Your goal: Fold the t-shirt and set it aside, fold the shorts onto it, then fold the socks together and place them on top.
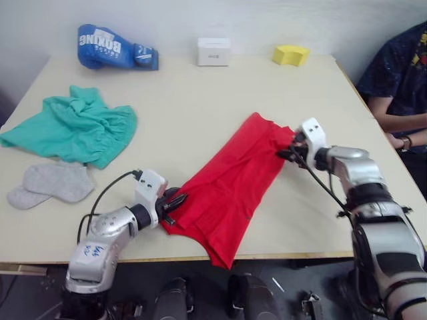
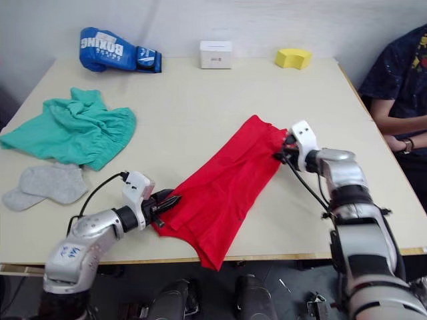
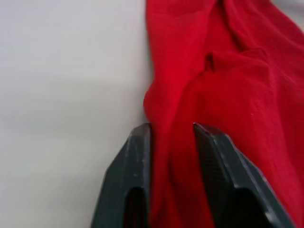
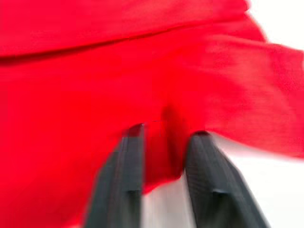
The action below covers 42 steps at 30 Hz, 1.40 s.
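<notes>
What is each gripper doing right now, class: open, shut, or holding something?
Left gripper: slightly open and opening, on the t-shirt, at its near end.
Right gripper: slightly open and opening, on the t-shirt, at its far end.

Along the far edge of your worktop (image 1: 200, 113) sit a blue boxing glove (image 1: 115, 47), a small white box (image 1: 213, 51) and a yellow sponge block (image 1: 291, 55), well apart. A person's dark-sleeved arm (image 1: 397, 73) rests at the right edge.
</notes>
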Tool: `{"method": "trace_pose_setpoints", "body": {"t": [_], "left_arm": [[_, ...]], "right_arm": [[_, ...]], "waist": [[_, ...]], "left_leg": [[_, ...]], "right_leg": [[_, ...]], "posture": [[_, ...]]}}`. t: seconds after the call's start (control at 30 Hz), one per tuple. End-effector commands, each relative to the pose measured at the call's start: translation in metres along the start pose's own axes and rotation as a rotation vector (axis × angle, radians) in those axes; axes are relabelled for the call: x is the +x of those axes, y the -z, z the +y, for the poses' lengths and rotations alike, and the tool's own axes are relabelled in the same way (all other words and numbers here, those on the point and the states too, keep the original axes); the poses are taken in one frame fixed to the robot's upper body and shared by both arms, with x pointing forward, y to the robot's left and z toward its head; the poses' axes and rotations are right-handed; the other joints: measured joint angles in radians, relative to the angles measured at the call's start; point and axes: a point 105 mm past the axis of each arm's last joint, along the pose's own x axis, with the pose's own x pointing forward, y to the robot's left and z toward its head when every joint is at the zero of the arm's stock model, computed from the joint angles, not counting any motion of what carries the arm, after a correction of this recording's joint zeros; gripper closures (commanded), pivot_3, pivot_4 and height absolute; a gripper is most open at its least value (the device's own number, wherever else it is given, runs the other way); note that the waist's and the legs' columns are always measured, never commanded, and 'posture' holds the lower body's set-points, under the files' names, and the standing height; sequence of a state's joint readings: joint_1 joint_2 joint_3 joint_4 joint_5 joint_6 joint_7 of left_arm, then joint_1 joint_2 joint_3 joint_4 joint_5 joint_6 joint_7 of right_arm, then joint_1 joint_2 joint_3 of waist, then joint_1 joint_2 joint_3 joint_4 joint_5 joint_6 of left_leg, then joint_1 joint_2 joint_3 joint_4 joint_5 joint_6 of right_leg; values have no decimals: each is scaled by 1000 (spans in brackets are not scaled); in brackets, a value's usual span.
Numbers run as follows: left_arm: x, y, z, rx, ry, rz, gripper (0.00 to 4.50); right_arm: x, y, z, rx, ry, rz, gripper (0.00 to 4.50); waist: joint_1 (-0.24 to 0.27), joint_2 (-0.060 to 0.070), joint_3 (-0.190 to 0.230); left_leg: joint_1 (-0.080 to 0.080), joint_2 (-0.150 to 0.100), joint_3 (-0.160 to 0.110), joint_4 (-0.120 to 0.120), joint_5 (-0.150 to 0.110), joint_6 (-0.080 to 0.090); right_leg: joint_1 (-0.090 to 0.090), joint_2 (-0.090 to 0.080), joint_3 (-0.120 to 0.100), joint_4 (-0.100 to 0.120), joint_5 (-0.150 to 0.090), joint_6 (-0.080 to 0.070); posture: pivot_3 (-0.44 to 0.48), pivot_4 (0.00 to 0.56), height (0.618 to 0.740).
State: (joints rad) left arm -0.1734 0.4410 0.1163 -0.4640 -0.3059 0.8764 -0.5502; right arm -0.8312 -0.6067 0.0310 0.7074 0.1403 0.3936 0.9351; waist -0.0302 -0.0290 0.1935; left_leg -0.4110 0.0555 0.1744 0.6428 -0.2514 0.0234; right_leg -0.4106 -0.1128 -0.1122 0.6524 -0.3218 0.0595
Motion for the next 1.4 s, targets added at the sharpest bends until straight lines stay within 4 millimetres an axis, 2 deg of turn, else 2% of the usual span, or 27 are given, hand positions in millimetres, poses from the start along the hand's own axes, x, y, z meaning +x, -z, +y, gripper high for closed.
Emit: {"method": "trace_pose_setpoints", "body": {"t": [0.03,0.17,0.23,0.4,0.53,0.6,0.67,0.77,0.9,1.0,1.03,1.13,1.4], "left_arm": [[-11,-16,2,-23,126,40,1902],[-10,-45,3,-15,292,31,647],[8,-57,10,42,315,31,11],[58,-70,20,113,323,56,11],[109,-71,24,127,292,98,11],[124,-66,20,122,299,136,11],[134,-57,20,152,293,194,11],[144,-56,17,157,287,207,11],[151,-56,18,190,262,229,11],[154,-60,11,166,291,217,11],[154,-60,7,168,316,223,198],[156,-58,-1,197,351,244,907],[160,-49,-2,168,313,235,3408]], "right_arm": [[-31,-15,20,-27,-94,-61,2082],[-61,1,62,42,-208,-58,708],[-70,15,92,94,-280,-15,5],[-74,37,146,174,-375,62,5],[-71,57,164,236,-358,174,5],[-69,62,171,283,-370,200,5],[-66,64,183,312,-397,207,5],[-61,67,197,335,-414,216,5],[-52,65,204,357,-406,200,5],[-48,64,209,367,-415,191,5],[-47,63,210,369,-415,190,0],[-44,64,210,372,-411,187,583],[-40,63,201,366,-378,176,3389]], "waist": [[4,1,0],[6,2,0],[13,2,1],[26,2,0],[32,2,1],[30,1,0],[26,0,-1],[26,-2,-1],[27,-3,-3],[27,-4,-3],[27,-4,-3],[27,-4,-3],[27,-4,-3]], "left_leg": [[-1,0,-1,0,0,0],[-2,0,-2,-1,-4,-5],[-2,0,-2,-1,-4,-5],[-2,0,-1,-1,-5,-3],[-6,0,-2,1,-6,2],[-11,0,-3,4,-5,9],[-11,0,-3,4,-6,11],[-11,0,-3,4,-6,10],[-10,1,-4,5,-6,11],[-10,1,-5,5,-6,10],[-10,1,-5,5,-7,10],[-10,1,-6,4,-6,10],[-11,1,-5,4,-6,13]], "right_leg": [[0,0,-1,0,0,0],[0,-1,-2,-3,0,0],[1,-1,-2,-4,0,1],[1,0,-2,-6,2,0],[-1,0,-3,-8,4,1],[-4,0,-6,-9,5,1],[-4,0,-5,-11,5,1],[-3,1,-6,-11,5,1],[-2,2,-8,-10,5,1],[-1,2,-9,-11,7,0],[-1,2,-9,-11,8,0],[-1,1,-9,-12,8,0],[-1,2,-9,-14,8,-1]], "posture": [[0,150,740],[0,150,740],[0,150,740],[0,150,740],[0,150,740],[0,150,740],[0,150,740],[0,150,740],[0,150,740],[0,150,740],[0,150,740],[0,150,740],[0,150,740]]}}
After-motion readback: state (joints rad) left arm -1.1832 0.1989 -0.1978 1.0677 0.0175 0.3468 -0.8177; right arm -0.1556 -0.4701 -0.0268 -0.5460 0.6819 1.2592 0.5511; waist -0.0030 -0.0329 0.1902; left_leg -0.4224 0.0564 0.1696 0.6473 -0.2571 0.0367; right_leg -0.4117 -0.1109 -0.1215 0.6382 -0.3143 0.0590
